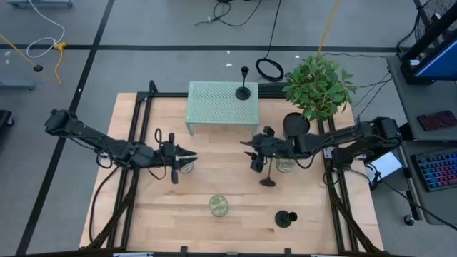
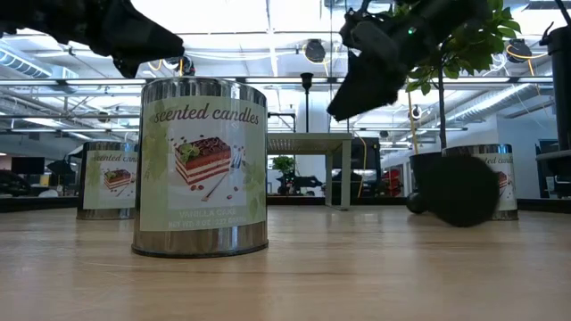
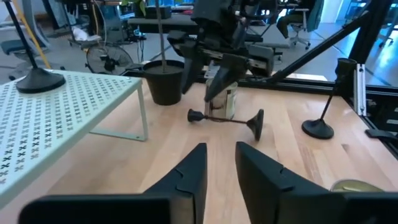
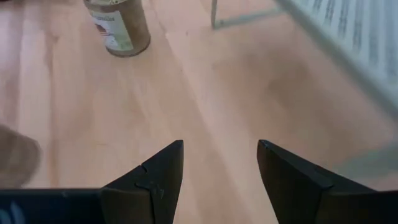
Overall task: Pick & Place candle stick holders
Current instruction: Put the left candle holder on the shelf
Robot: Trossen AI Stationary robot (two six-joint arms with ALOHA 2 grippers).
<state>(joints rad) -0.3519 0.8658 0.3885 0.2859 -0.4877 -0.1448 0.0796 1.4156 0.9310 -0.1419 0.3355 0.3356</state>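
Three candle stick holders are in view, and as far as I can judge only one is already placed. The right gripper [image 1: 251,145] hangs with its fingers [image 4: 155,171] apart and holding nothing; only bare bench [image 4: 205,93] shows between them. Just below and beside these fingers one holder [image 3: 227,118] lies on its side on the wood, so it seems either dropped or not yet picked. A second holder [image 1: 285,218] stands upright near the front edge, well apart from both grippers. The third holder [image 1: 243,91] stands on the green perforated shelf [image 1: 214,103], which looks like the goal place. The left gripper [image 1: 187,153] waits on the other side, its fingers [image 3: 189,174] a little apart and empty, pointing toward the fallen holder. Beyond them are the scented candle tins [image 1: 218,205] and the plant pot [image 1: 295,123]. So two holders are left to move, I think.
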